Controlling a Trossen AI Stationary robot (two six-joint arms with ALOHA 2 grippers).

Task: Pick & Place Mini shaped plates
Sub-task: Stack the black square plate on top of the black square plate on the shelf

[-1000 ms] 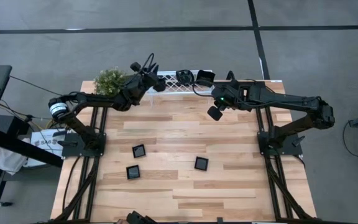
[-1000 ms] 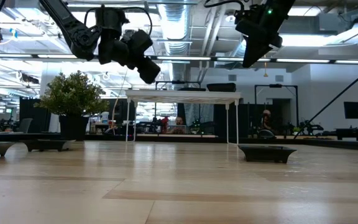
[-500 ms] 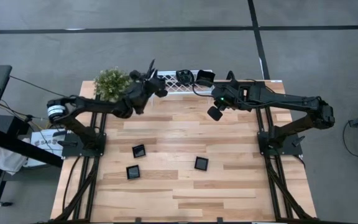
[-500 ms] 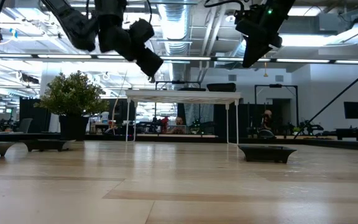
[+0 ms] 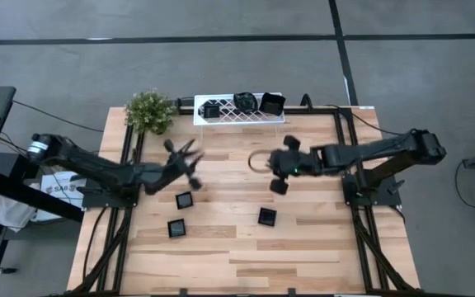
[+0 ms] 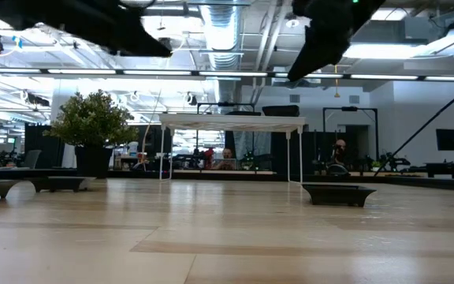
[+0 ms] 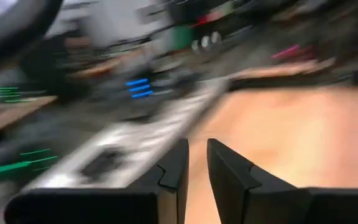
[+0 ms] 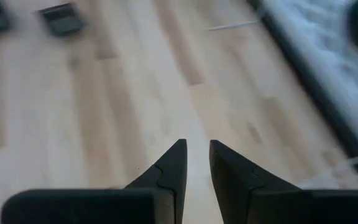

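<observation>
Three mini shaped plates, small glossy black dishes, lie flat on the wooden table (image 5: 185, 200), (image 5: 176, 228), (image 5: 266, 216). Three more sit on top of the white lattice rack (image 5: 237, 118) at the far edge: (image 5: 211, 110), (image 5: 243, 101), (image 5: 271, 103). My left gripper (image 5: 190, 162) hangs blurred above the table's left middle, just far of the nearest plate. In its wrist view the fingers (image 7: 197, 146) stand a narrow gap apart with nothing between them. My right gripper (image 5: 276, 181) hovers over the table's middle, likewise narrowly open and empty (image 8: 196, 144).
A small potted plant (image 5: 149, 110) stands at the far left corner beside the rack. The arms' dark base frames run along both table sides (image 5: 122, 206), (image 5: 361, 206). Bare wood lies between the plates and toward the near edge.
My left gripper has swung fast from the rack's left end toward the table's near left, turning as it went; a plate now shows on the rack there. My right gripper has come down and toward the near edge, away from the rack. Neither has opened or shut.
</observation>
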